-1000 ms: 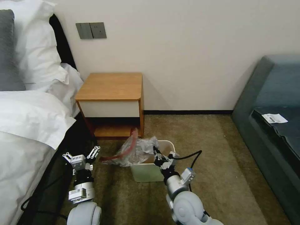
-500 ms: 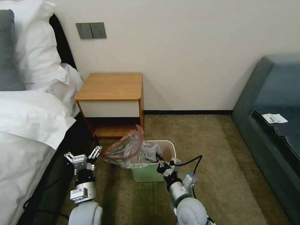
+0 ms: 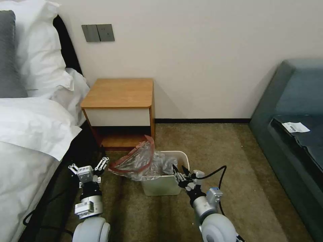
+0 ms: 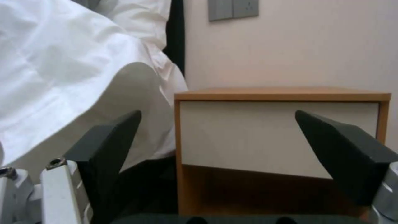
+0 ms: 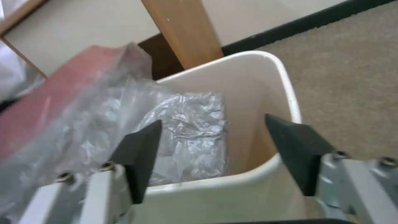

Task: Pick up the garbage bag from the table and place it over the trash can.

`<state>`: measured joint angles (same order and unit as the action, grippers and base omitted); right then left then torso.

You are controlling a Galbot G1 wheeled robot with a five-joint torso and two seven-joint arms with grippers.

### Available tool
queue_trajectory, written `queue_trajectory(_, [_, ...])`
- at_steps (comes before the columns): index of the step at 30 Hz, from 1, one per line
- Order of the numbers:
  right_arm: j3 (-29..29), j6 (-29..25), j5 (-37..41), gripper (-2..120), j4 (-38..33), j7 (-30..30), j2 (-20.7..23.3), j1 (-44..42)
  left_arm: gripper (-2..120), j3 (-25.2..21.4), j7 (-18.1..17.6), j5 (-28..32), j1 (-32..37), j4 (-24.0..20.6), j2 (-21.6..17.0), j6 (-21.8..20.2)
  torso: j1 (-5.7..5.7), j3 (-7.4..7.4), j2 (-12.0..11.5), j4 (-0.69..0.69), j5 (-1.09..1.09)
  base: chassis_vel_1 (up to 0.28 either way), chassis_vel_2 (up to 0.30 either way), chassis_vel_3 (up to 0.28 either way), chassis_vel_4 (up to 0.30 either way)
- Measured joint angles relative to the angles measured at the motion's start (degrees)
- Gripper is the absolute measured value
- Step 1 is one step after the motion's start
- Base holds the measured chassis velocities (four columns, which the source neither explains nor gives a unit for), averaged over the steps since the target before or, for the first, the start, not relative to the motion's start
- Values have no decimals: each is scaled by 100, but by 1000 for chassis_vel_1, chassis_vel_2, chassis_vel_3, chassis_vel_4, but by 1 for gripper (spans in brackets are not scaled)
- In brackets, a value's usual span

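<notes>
garbage bag (image 3: pixel 141 163) draped over trash can (image 3: pixel 168 186) — both claws, left (image 3: pixel 88 167) and right (image 3: pixel 181 170), spread, empty.

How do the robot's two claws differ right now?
The left gripper hangs near the bed, facing the table; the right gripper sits at the trash can rim. The garbage bag lies close before the right gripper, with none before the left. Both are open and hold nothing.
</notes>
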<state>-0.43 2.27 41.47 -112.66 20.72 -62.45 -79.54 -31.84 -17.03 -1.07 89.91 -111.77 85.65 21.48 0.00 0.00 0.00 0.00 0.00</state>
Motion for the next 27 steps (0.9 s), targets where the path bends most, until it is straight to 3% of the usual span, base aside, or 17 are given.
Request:
queue_trajectory(5, [70, 98, -95, 84, -79, 62, 108, -16, 93, 114, -21, 17, 16, 1, -15, -91, 0, 0, 0, 0, 0, 0, 0, 0, 0])
queue_trajectory(8, [278, 128, -282, 97, -228, 11, 202, -80, 95, 285, -21, 352, 124, -179, -152, -466, 0, 0, 0, 0, 0, 0, 0, 0, 0])
queue_trajectory(19, [397, 159, -312, 100, -517, -38, 201, -131, 96, 334, -98, 703, 202, -458, -373, -913, 0, 0, 0, 0, 0, 0, 0, 0, 0])
queue_trajectory(24, [466, -6, -616, 100, -657, -155, 176, -112, 96, 474, -120, 1100, 339, -748, -553, -1319, 0, 0, 0, 0, -1, 0, 0, 0, 0])
queue_trajectory(27, [527, -386, -1192, 100, -626, -364, 100, -25, 97, 637, -22, 1576, 415, -969, -735, -1786, 0, 0, 0, 1, -1, 0, 0, 0, 0])
